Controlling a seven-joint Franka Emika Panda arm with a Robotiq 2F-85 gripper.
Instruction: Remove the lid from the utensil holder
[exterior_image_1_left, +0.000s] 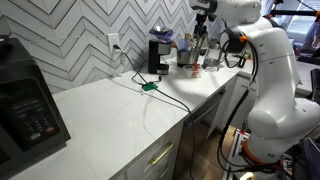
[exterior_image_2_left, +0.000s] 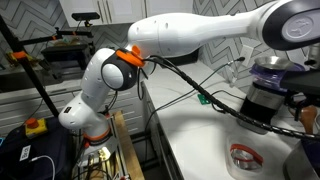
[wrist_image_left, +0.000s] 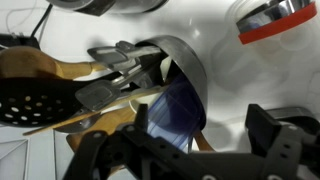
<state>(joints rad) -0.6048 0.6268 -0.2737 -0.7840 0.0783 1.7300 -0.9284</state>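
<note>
In the wrist view the grey metal utensil holder fills the middle, with a black slotted spoon, wooden spoons and metal tongs sticking out of it to the left. The pale blue translucent lid leans tilted at the holder's mouth, among the utensil handles. My gripper is open, with the lid's edge close to one finger and the other finger well apart from it. In an exterior view my gripper hangs just above the holder at the back of the counter.
A black coffee machine stands next to the holder against the tiled wall. A round metal piece with a red band lies on the white counter nearby and also shows in an exterior view. A microwave stands at the counter's near left end.
</note>
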